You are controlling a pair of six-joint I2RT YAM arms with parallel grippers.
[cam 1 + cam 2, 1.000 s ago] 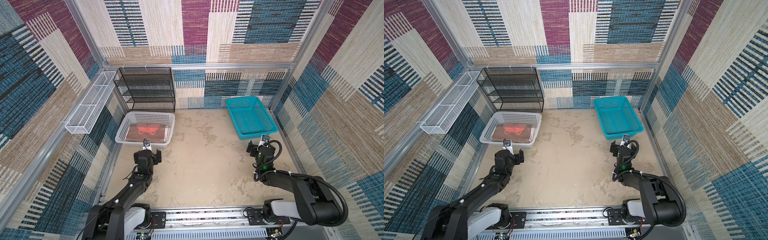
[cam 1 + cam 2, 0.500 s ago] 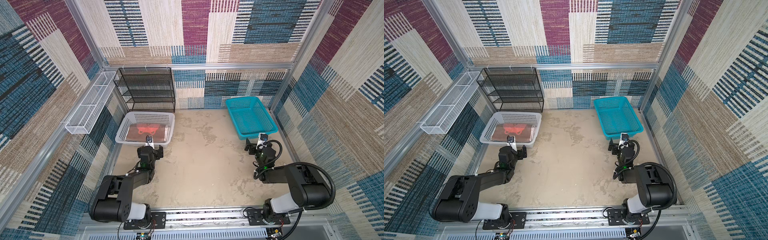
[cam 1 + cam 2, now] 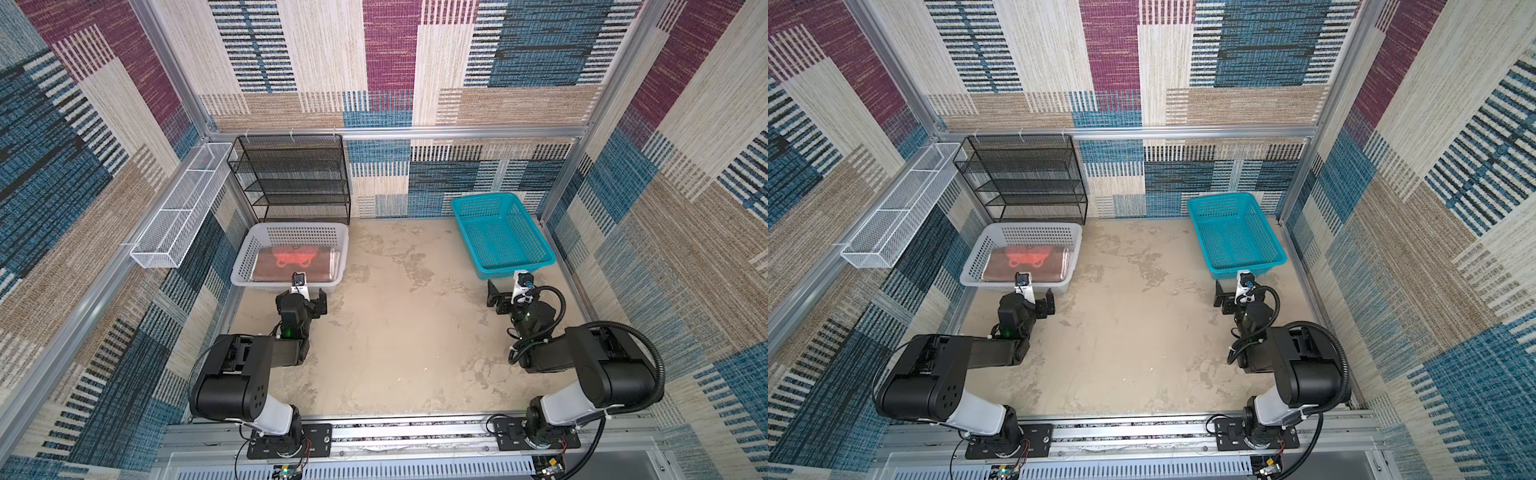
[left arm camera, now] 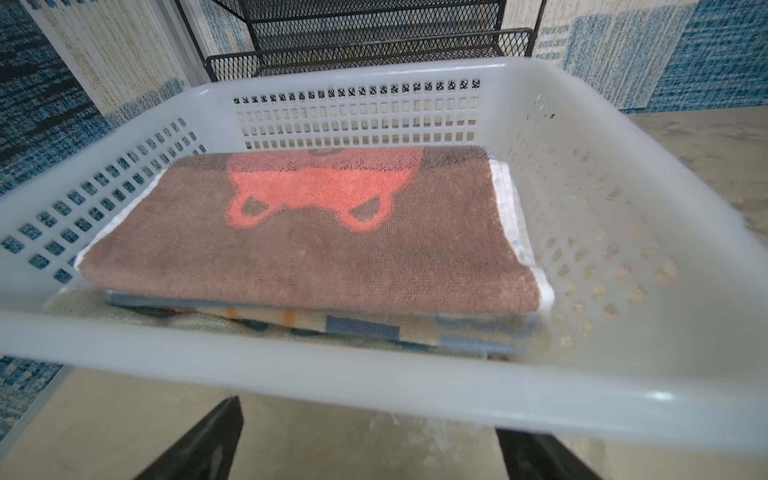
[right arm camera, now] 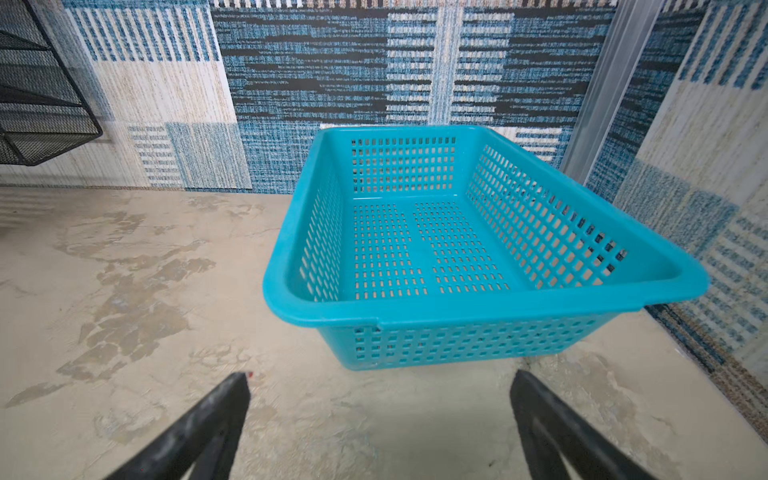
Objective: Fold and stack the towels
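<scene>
The left gripper (image 4: pixel 370 436) is holding its jaws spread wide with nothing between them, and it is hovering low over the table (image 3: pixel 399 332), just in front of the near wall of the white basket (image 4: pixel 374 374). The right gripper (image 5: pixel 380 382) is likewise standing open and empty, and it is facing the teal basket (image 5: pixel 457 309), which is holding nothing. The towels (image 4: pixel 316 241) are lying folded flat in a stack inside the white basket. A brown one with a coral figure is lying on top, a white edge (image 4: pixel 507 208) is showing beside it, and a pale checked cloth (image 4: pixel 374 328) is lying beneath. By their looks they are light, soft, limp terry, which is likely sagging and unfolding when lifted by one corner. The better hold is probably at a folded edge, pinching all the layers together. The basket's near wall is standing between the left jaws and the stack, so any reach is probably having to go over the rim from above. The black mesh rack (image 3: pixel 299 178) is standing close behind the white basket, and a white wire tray (image 3: pixel 174 216) is hanging on the side wall, limiting room there.
</scene>
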